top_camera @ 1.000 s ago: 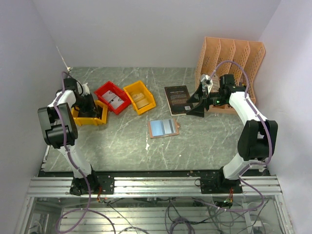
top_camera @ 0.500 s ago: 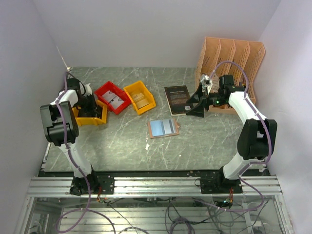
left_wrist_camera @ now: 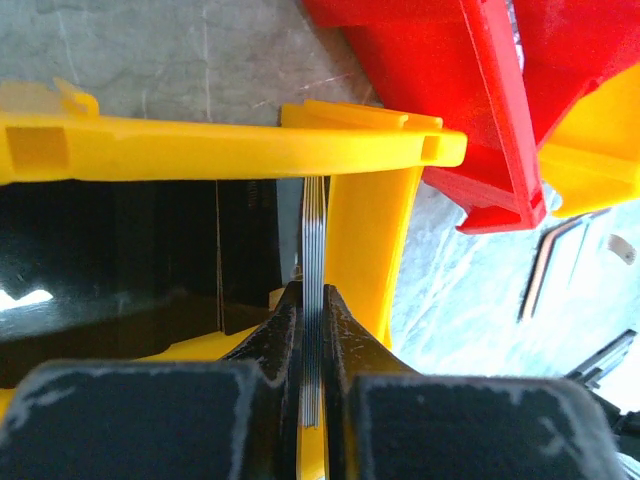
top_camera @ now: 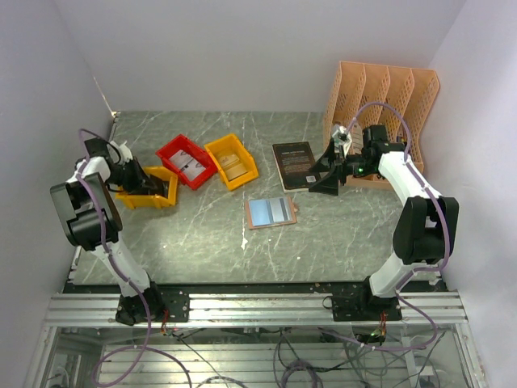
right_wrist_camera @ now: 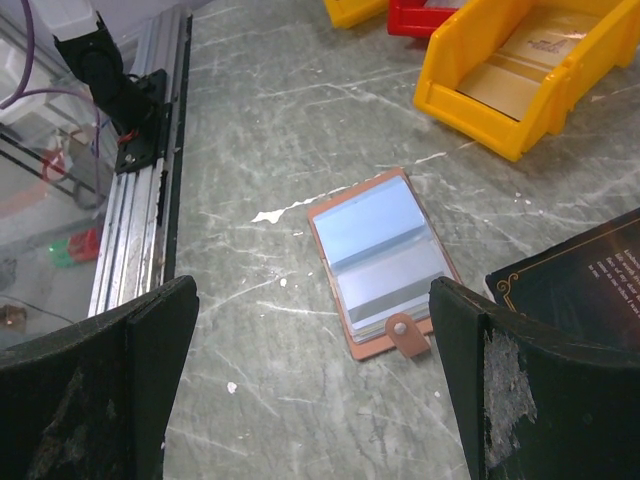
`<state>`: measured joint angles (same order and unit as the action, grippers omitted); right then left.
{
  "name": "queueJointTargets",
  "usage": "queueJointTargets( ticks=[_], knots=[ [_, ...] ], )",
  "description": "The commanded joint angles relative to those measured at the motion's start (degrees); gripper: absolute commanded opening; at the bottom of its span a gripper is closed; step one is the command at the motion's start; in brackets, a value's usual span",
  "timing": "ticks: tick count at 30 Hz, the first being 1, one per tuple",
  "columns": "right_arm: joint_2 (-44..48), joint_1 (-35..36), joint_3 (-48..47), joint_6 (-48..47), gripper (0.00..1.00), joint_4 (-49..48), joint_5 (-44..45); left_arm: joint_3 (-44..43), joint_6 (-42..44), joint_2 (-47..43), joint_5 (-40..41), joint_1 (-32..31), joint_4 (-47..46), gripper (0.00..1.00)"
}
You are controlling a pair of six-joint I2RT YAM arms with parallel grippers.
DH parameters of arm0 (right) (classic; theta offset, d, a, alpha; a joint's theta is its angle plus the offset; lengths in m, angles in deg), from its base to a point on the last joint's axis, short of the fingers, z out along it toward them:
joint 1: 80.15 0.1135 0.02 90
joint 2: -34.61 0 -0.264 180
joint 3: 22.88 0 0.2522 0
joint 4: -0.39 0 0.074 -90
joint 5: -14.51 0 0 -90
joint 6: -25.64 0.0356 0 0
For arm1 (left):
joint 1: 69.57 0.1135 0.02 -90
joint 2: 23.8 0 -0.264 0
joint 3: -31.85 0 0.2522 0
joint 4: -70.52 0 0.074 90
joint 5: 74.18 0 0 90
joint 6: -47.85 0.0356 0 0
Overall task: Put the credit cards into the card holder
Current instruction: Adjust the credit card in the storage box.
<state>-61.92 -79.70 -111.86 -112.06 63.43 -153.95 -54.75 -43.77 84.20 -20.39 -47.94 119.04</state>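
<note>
Left gripper (left_wrist_camera: 312, 330) is clamped on thin edge-on cards (left_wrist_camera: 313, 240) inside a yellow bin (left_wrist_camera: 230, 150); card count can't be told. Right gripper (right_wrist_camera: 315, 340) is held wide open, nothing gripped. Counted: two yellow bins, one red bin (top_camera: 186, 162), one card holder (top_camera: 271, 212). The holder is laid open mid-table (top_camera: 202, 234), well apart from the left gripper and nearer the right.

Finding 1: the left arm (top_camera: 81, 212) is swinging its elbow outward toward the left wall (top_camera: 32, 121). Its forearm is now reaching into the leftmost yellow bin (top_camera: 155, 199) from the left side rather than from above.

Finding 2: the left gripper (top_camera: 139, 179) is sitting further left over that bin than before.

Finding 3: its jaws, formerly part open, are now pressing on both faces of a thin grey credit card (left_wrist_camera: 314, 230) standing on edge inside the bin. Whether one card or several is being pinched cannot be told.
</note>
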Motion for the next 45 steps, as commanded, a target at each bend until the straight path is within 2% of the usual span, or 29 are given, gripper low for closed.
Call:
queueJointTargets(
  ticks=[1,6,18,29,32,38,45],
  knots=[
    [-0.9,-0.6,-1.5,-1.6,1.0,1.3,-0.9,1.3,-0.9,-2.3,-8.2,2.4,-2.0,0.07],
    [-1.2,-0.5,-1.7,-2.4,1.0,2.0,-1.2,1.0,-2.2,-2.0,-10.5,4.7,-2.0,0.1],
    [-1.6,-0.5,-1.9,-3.2,1.0,2.7,-1.3,-0.1,-2.3,0.9,-9.5,4.9,-0.3,0.37],
    [-1.9,-0.6,-2.1,-3.5,1.0,3.2,-1.3,0.1,-3.1,1.5,-8.3,4.5,-1.0,0.34],
    [-2.0,-0.5,-2.3,-3.8,1.0,3.5,-1.3,-0.1,-2.8,2.1,-8.9,3.5,-0.8,0.31],
    [-2.2,-0.6,-2.3,-4.0,1.0,3.7,-1.2,-1.8,-1.7,3.2,-3.8,0.1,0.3,0.38],
    [-2.4,-0.6,-2.4,-4.1,1.0,3.9,-1.2,-3.9,-1.9,5.5,-2.1,-4.0,0.4,0.39]
  ],
)
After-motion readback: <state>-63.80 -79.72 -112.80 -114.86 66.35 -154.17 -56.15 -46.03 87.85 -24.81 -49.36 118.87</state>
